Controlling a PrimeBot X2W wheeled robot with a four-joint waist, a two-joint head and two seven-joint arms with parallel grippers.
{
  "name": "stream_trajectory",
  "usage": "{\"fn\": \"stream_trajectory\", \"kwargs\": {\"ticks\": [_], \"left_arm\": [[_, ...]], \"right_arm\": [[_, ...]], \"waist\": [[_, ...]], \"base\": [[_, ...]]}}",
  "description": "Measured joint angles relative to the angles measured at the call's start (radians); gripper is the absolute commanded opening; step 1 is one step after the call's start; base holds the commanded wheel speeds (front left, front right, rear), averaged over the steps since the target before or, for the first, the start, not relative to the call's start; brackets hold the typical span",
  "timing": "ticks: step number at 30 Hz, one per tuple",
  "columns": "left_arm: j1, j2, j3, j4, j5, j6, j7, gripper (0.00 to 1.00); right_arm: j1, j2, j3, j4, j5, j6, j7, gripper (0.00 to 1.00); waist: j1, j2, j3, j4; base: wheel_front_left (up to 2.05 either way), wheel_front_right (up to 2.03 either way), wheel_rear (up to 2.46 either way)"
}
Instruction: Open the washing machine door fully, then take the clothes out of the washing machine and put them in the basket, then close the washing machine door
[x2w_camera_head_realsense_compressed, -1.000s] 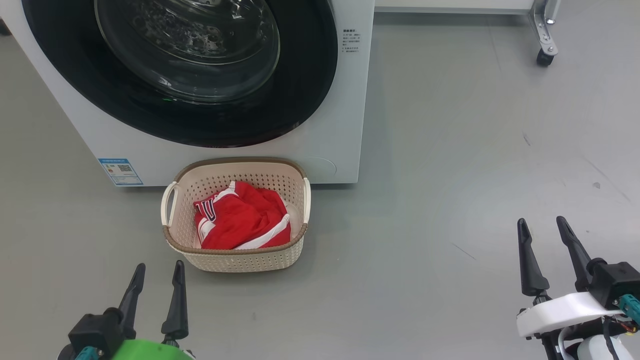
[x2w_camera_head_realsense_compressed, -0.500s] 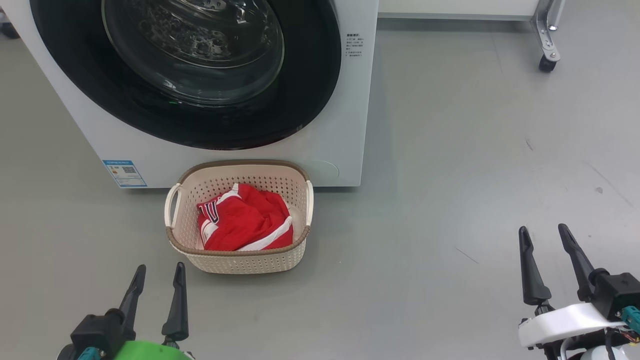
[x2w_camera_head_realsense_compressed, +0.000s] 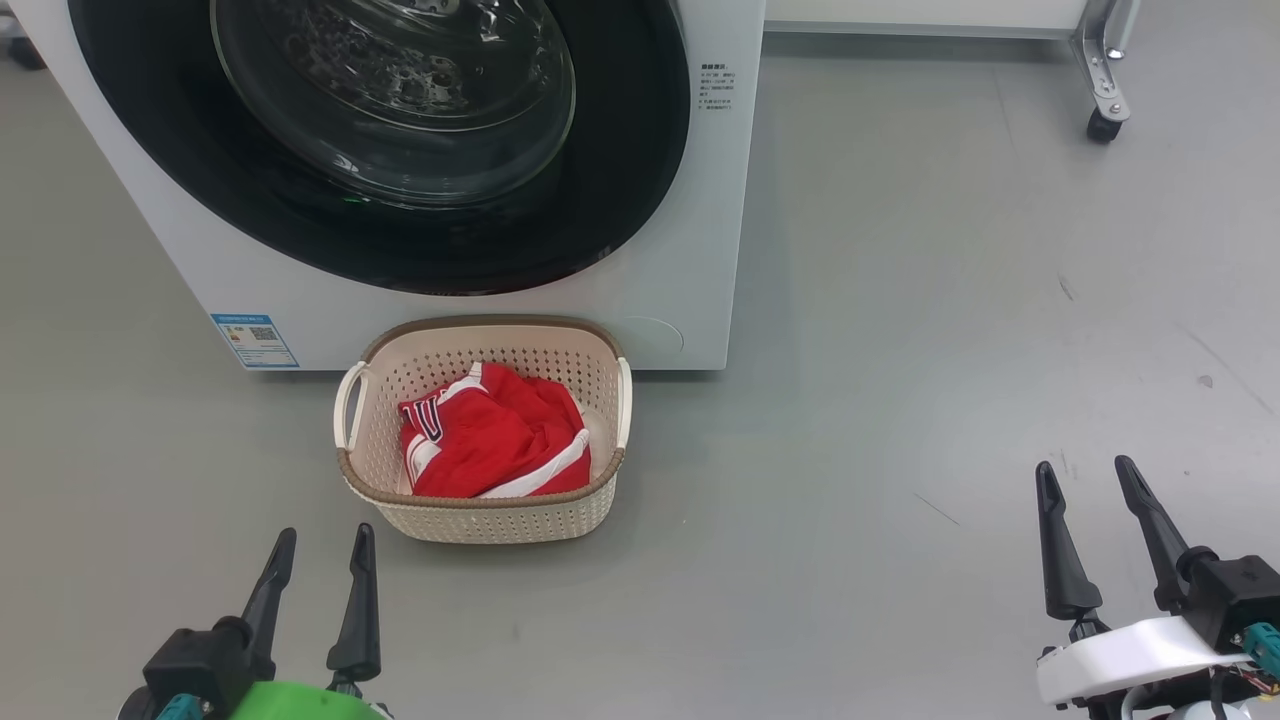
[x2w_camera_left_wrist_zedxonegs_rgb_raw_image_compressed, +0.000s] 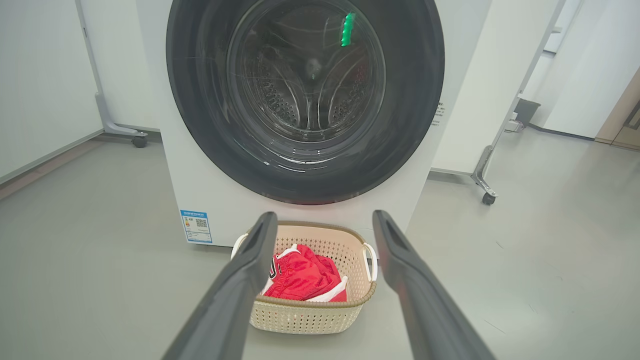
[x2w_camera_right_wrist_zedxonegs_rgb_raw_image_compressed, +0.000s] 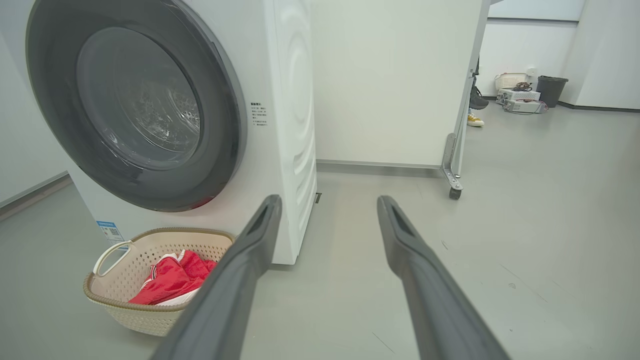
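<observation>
The washing machine (x2w_camera_head_realsense_compressed: 690, 260) bears a blue label (x2w_camera_head_realsense_compressed: 255, 341), its print illegible.

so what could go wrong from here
1. The washing machine door looks shut, but whether it has latched cannot be told; it might swing open again.
2. The basket holding the red sports clothes stands on the floor just ahead of the open left end effector; a forward move could knock or tip it.
</observation>
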Motion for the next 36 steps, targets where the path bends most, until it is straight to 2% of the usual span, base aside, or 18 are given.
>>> {"fn": "stream_trajectory", "kwargs": {"ticks": [36], "left_arm": [[0.000,0.000,-0.040,-0.016,-0.021,0.000,0.000,1.00]], "right_arm": [[0.012,0.039,-0.044,-0.005,-0.036,0.036,0.000,1.00]], "waist": [[0.0000,0.0000,-0.001,0.000]], "base": [[0.00,0.00,0.00]]}}
